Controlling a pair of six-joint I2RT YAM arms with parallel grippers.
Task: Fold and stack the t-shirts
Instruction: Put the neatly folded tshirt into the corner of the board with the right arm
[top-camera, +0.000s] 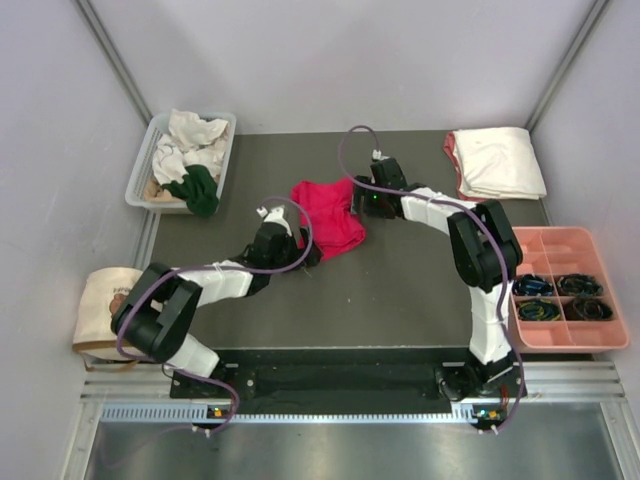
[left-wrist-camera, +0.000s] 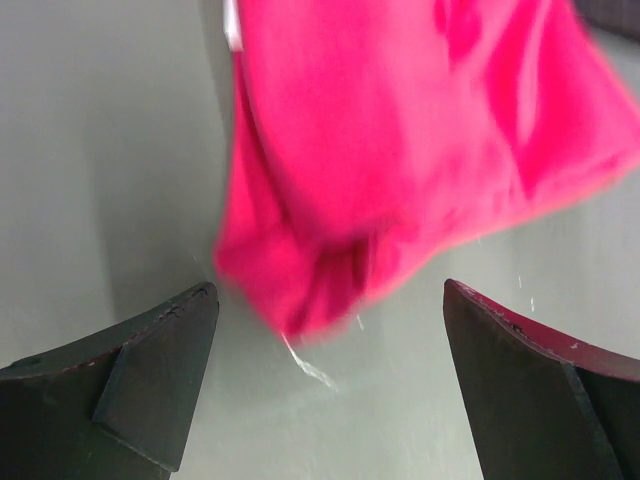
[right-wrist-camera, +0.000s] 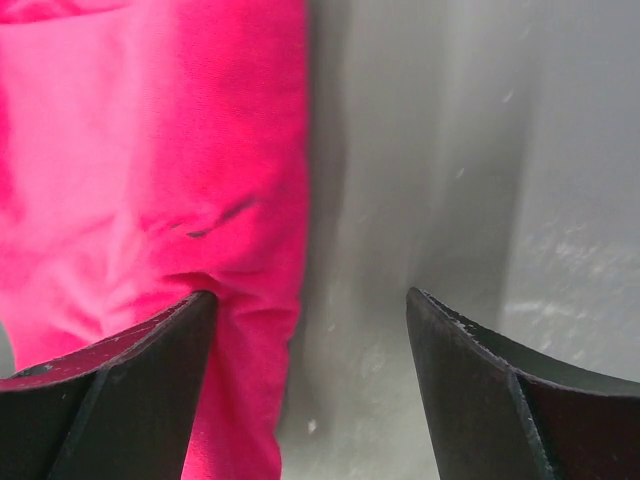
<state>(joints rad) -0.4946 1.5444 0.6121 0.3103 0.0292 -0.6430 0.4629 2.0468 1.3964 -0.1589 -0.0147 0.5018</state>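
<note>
Top camera is looking down from above and behind the arm bases (top-camera: 480, 375), taking in the whole table (top-camera: 400, 290). Both wrist cameras are facing down at it, very near, sharing the red shirt (top-camera: 328, 215).

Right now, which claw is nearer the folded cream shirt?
Right. The right claw sits by the red shirt, left of the cream shirt; the left claw is farther, on the red shirt's other side.
</note>
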